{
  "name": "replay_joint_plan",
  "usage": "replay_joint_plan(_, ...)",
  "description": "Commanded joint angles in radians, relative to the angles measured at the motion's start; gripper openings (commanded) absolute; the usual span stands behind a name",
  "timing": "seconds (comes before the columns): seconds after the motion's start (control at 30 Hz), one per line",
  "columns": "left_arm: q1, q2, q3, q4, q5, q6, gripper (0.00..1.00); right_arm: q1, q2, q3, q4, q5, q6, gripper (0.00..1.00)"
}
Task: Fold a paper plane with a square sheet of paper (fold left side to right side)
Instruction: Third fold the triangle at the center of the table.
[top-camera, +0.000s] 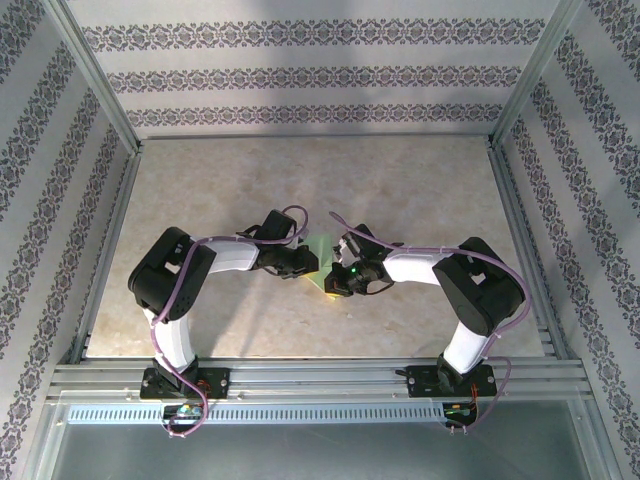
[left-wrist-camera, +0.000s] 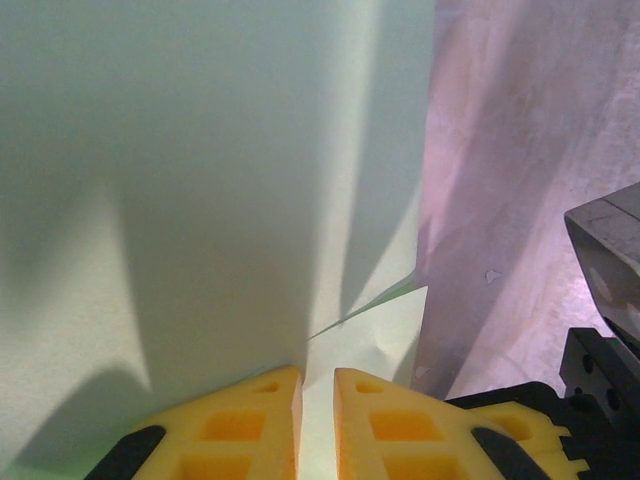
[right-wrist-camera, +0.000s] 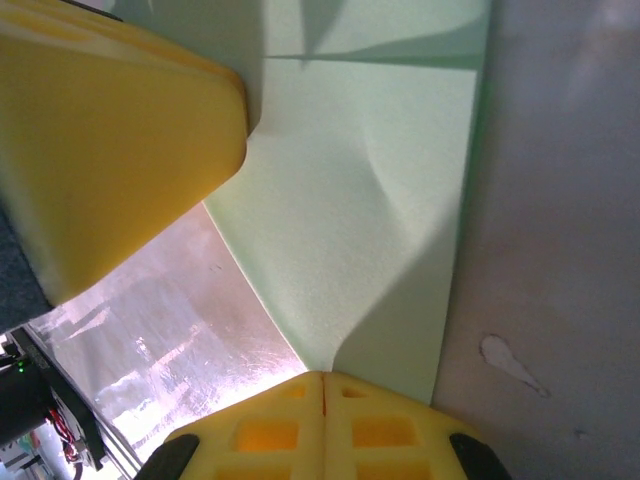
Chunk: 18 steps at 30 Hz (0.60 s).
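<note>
Looking down from above, we find the square sheet of paper near the middle of the table, between the two claws where the arms meet. It is thin, pale green, matte and unmarked. What shows of it there is a narrow patch, longer than wide. Its long axis runs from the far side toward the near side, leaning slightly right at the near end. Which end leads we cannot tell.

From the left wrist we see the sheet spread broadly ahead of the fingers. One straight edge stands upright in that view against the pinkish table, and a short slanting edge or crease sits low down, just above the fingertips. The left gripper has its yellow pads parted by a narrow slit, and paper runs into that slit. Whether the pads bear on it we cannot tell.

From the right wrist we see the sheet taper to a corner that meets the right gripper, whose pads are pressed together without a gap, pinching that corner. A soft dent bends the paper above it.
</note>
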Motion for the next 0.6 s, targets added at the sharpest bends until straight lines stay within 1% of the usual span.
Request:
replay_joint_plan(0.0,-0.004,-0.077,0.001,-0.068,-0.085,0.044,0.18,0.01,0.038,-0.042,-0.052,0.034,0.002,0.0)
replay_joint_plan(0.13,-0.006,-0.177,-0.062,-0.067,-0.103,0.066,0.13,0.004,0.029,-0.047,-0.061,0.067,0.003,0.0)
replay_joint_plan(0.27,-0.015,-0.253,-0.16,0.011,-0.081,0.056,0.09,0.007,0.032,-0.044,-0.073,0.085,-0.003,0.0)
replay_joint_plan(0.47,-0.084,-0.238,-0.186,0.107,-0.059,0.028,0.07,0.008,0.036,-0.039,-0.098,0.116,-0.016,0.0)
replay_joint_plan(0.57,-0.098,-0.214,-0.188,0.171,-0.059,-0.005,0.06,0.009,0.033,-0.038,-0.104,0.125,-0.018,0.0)
